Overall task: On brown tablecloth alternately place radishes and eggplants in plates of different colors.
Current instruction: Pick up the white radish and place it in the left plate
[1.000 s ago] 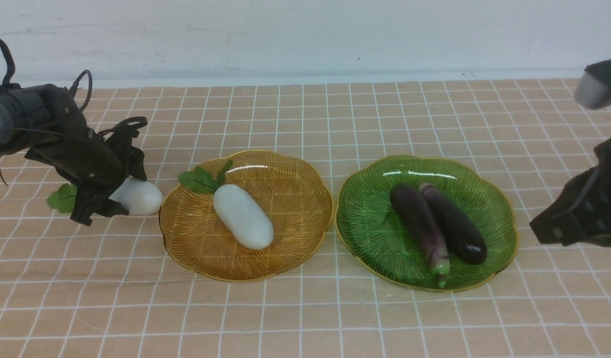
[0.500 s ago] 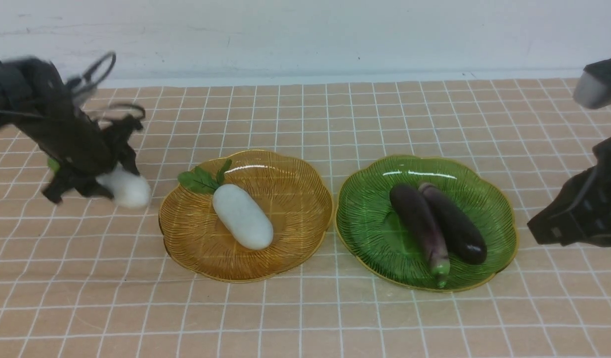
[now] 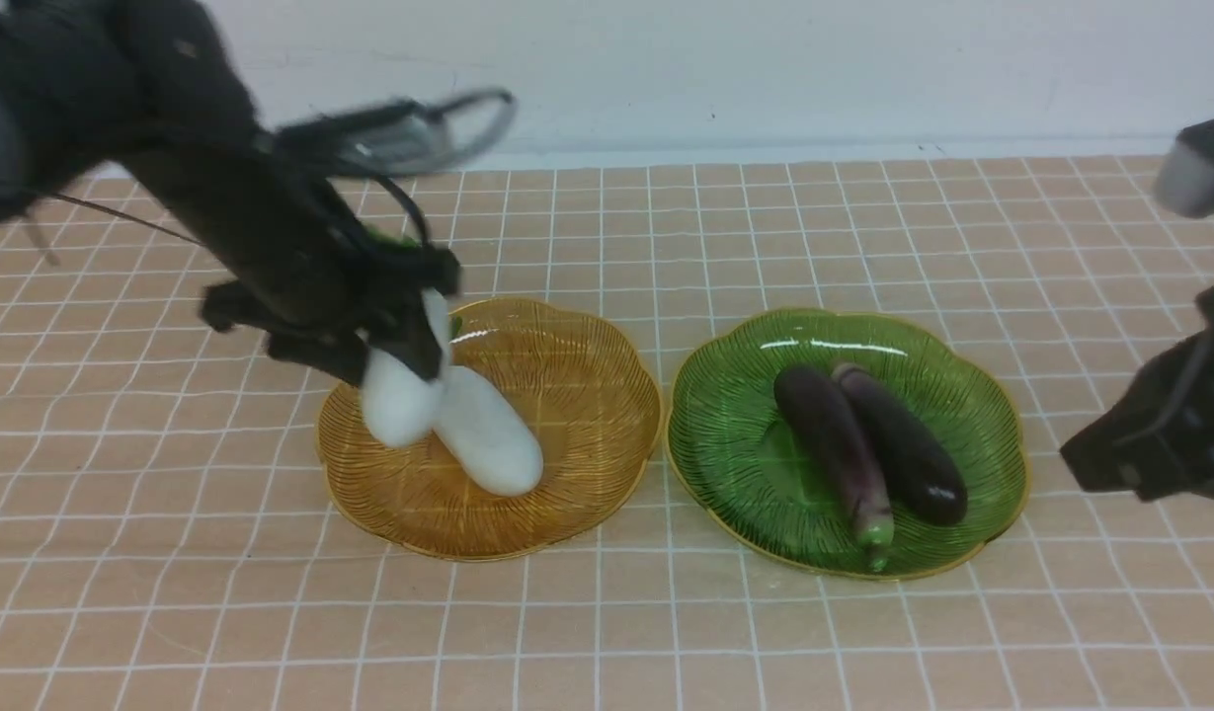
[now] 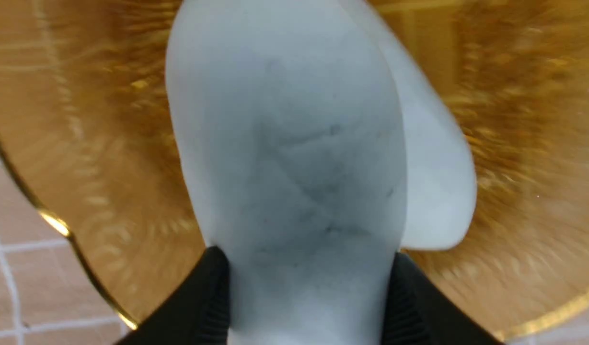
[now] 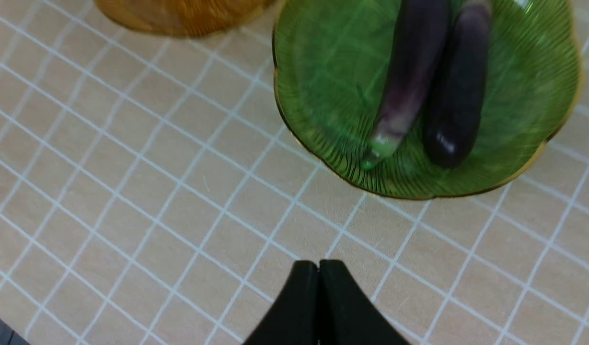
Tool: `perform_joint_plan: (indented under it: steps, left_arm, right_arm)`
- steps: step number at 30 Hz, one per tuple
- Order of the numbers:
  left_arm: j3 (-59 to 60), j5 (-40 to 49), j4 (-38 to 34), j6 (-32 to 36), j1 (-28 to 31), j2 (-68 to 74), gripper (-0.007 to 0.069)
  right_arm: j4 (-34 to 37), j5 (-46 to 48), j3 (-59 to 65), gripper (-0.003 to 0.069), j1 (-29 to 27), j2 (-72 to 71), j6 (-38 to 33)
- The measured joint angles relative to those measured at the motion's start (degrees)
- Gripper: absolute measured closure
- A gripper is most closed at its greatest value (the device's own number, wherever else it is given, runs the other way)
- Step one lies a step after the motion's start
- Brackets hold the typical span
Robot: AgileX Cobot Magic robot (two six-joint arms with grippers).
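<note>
A plain, pale bluish-white painted wall runs across the back, marked by faint grey scuffs and one small dark speck. Along its foot lies a narrow, lighter whitish strip. Lighting is soft and even.

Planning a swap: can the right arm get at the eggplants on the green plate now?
Probably yes: the shut, empty right gripper sits beside the green plate, with nothing over the eggplants.

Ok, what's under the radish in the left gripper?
The amber plate, with the second radish lying on it. The held radish covers that radish's far end; whether they touch cannot be told.
</note>
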Motion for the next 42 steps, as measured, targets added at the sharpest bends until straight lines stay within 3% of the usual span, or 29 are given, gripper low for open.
perform_joint_plan:
  steps: [11, 22, 26, 30, 33, 38, 42]
  left_arm:
    - [0.0, -0.65, 9.41, -9.48, -0.59, 0.13, 0.0214]
    - [0.0, -0.01, 10.13, -10.94, -0.59, 0.13, 0.0141]
    - [0.0, 0.75, 10.13, -10.76, -0.59, 0.13, 0.0147]
    - [0.0, 0.99, 10.18, -9.4, -0.59, 0.13, 0.0242]
    - [0.0, 1.37, 10.24, -6.96, -0.59, 0.13, 0.0404]
    - [0.0, 1.97, 10.33, -5.36, -0.59, 0.13, 0.0571]
    - [0.0, 2.14, 10.33, -5.28, -0.64, 0.13, 0.0619]
  right_arm:
    - [-4.88, 1.1, 4.73, 0.0674, 0.0, -18.91, 5.35]
    - [-15.73, 1.88, 11.68, 0.0674, 0.0, -42.48, 13.85]
    - [-15.39, -6.91, 21.24, 0.0674, 0.0, -51.58, 15.17]
    - [-13.69, -21.1, 31.15, 0.0674, 0.0, -52.81, 15.17]
    - [-13.5, -32.07, 36.61, 0.0674, 0.0, -52.81, 15.21]
    - [-13.44, -37.71, 38.94, 0.0674, 0.0, -52.77, 15.21]
    - [-13.39, -38.78, 39.34, 0.0674, 0.0, -52.74, 15.16]
